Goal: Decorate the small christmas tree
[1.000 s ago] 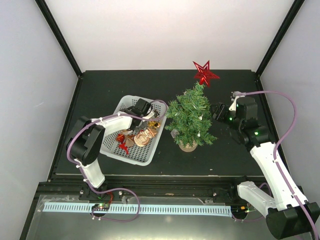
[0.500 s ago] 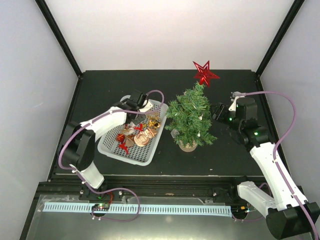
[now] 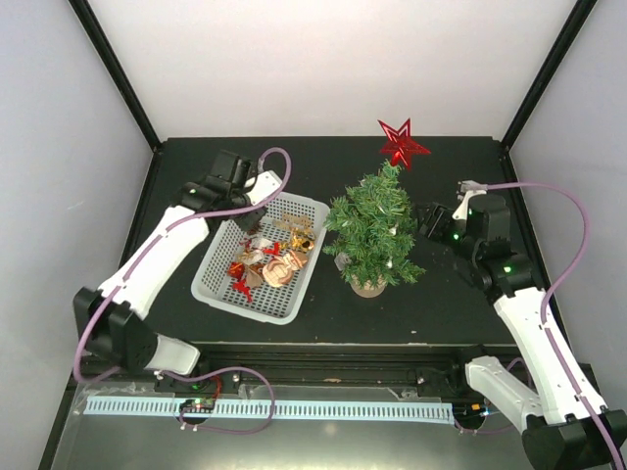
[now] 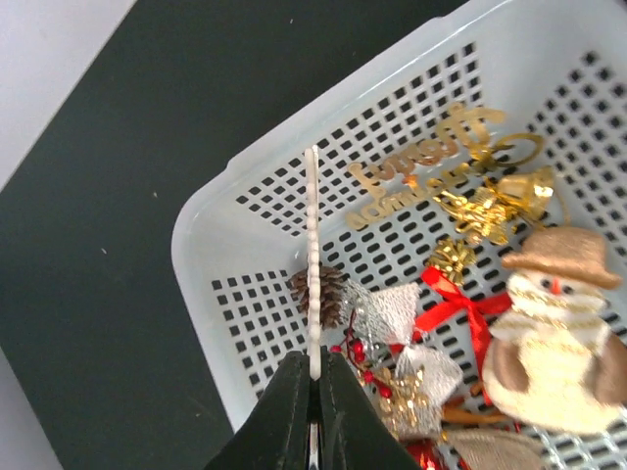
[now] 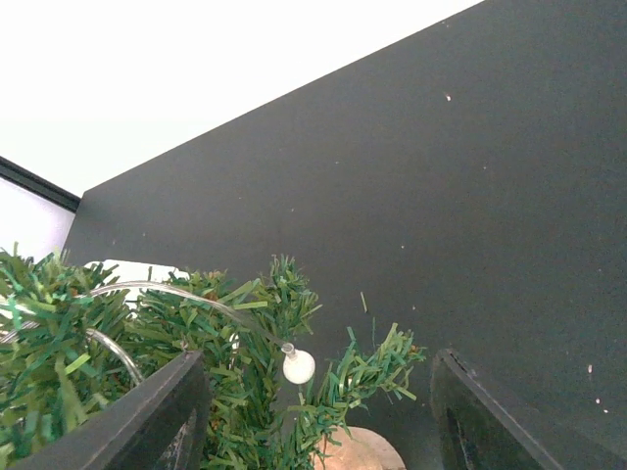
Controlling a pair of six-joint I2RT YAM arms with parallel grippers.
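The small christmas tree [image 3: 375,230] stands on its tan base [image 3: 368,286] mid-table, with a red star [image 3: 402,144] on top. Left of it is a white mesh basket [image 3: 211,284] of ornaments. My left gripper [image 3: 249,217] hangs over the basket's far end, shut on a thin white beaded ornament [image 4: 313,255] that sticks up from the jaws. Below it lie a pine cone [image 4: 328,289], a snowman [image 4: 554,333] and gold lettering [image 4: 421,166]. My right gripper [image 3: 428,220] is open at the tree's right side, with branches [image 5: 245,392] and a white bulb [image 5: 299,366] between its fingers.
The black table [image 3: 451,294] ends at white walls at the back and sides. Black frame posts [image 3: 118,73] stand at the rear corners. The basket rim [image 4: 211,211] lies close under the left gripper. Purple cables [image 3: 549,191] loop off both arms.
My left gripper has closed on the white beaded ornament and risen out of the basket toward the back left. The right gripper has barely moved.
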